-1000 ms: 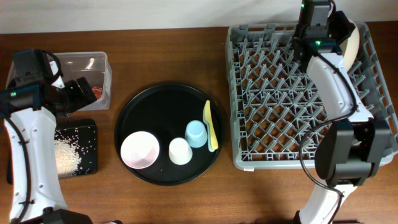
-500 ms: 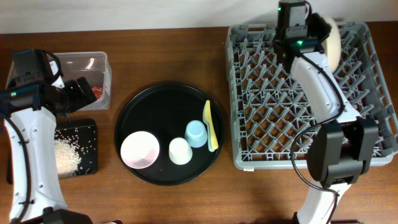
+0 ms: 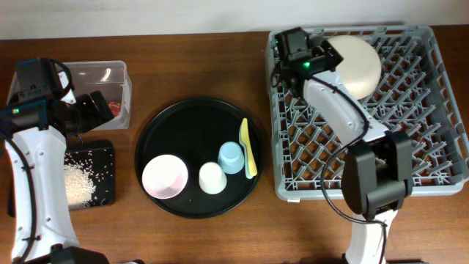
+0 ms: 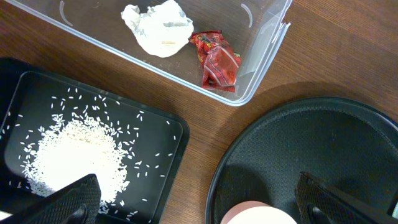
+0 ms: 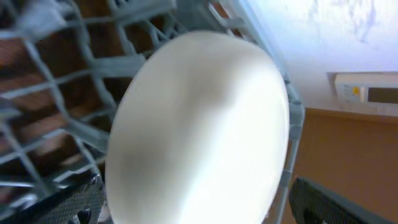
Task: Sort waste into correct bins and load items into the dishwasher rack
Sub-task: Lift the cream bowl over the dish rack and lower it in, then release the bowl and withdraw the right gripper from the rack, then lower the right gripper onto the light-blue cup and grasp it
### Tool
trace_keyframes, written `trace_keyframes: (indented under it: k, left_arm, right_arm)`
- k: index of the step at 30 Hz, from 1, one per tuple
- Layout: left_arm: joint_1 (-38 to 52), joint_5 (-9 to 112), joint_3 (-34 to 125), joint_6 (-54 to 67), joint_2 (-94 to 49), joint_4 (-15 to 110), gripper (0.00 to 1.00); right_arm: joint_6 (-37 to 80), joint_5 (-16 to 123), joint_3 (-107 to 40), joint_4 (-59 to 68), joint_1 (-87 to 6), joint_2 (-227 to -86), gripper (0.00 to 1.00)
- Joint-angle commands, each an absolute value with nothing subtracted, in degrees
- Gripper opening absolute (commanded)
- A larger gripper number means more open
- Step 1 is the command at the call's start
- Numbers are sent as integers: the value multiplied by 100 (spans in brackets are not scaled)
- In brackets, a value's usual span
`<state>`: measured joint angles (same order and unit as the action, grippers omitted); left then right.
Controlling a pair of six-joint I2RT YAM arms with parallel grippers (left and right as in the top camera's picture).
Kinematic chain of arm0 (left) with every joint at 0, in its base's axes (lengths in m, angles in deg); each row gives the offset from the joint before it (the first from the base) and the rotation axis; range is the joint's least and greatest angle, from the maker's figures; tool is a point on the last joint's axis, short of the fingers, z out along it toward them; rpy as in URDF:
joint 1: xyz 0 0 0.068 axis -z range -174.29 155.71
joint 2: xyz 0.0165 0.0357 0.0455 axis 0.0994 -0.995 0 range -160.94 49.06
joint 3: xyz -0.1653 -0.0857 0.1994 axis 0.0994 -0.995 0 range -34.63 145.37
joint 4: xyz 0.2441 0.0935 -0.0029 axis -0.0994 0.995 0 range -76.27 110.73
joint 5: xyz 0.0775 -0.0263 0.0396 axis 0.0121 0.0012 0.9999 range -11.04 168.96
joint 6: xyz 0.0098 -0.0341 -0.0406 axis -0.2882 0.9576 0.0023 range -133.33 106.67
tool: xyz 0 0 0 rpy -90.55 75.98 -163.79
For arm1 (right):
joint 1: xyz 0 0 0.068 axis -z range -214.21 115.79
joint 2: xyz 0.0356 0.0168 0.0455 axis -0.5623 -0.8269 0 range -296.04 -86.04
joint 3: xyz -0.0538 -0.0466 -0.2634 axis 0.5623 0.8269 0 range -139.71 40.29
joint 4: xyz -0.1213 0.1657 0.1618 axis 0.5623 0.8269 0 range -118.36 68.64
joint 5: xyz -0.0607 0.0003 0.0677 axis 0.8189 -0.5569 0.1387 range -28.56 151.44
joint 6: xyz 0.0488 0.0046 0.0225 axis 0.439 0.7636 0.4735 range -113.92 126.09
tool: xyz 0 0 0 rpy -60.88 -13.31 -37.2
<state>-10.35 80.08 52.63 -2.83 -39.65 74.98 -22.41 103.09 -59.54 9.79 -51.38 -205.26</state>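
Brown wooden table; beyond the rack, seemingly a pale wall.

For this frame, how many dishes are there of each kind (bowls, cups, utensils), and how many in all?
Bowls: 2 (cream bowl, pink bowl)
Cups: 2 (blue cup, white cup)
Utensils: 2 (yellow utensil, pale utensil)
Total: 6
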Motion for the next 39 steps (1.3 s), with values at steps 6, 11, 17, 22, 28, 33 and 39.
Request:
trace_keyframes:
  k: [6, 11, 17, 22, 28, 33, 39]
  left_arm:
    - [-1050, 8046, 5333, -272, -3873, 7494, 99]
    - [-1050, 8046, 5333, -272, -3873, 7494, 99]
    - [-1050, 8046, 5333, -272, -3873, 7494, 99]
    - [-1050, 8046, 5333, -272, -3873, 7494, 99]
    - [-1050, 8046, 5333, -272, -3873, 7494, 99]
    - [-1050, 8046, 5333, -272, -3873, 7494, 99]
    - [-1050, 8046, 5333, -272, -3873, 7494, 99]
  right_arm:
    - [-896, 8527, -5978, 1670, -5398, -19142, 99]
    - [-127, 7987, -5978, 2234, -5398, -18080, 89]
    - [712, 6975, -5960, 3073, -5296, -17866, 8]
    - [704, 3771, -5934, 3532, -5348, -17866, 9]
    - [708, 3904, -5401, 3569, -6179, -17877, 49]
    - [1058, 4919, -4439, 2166, -7035, -18119, 62]
    - [1351, 6606, -4133, 1353, -7560, -18928, 64]
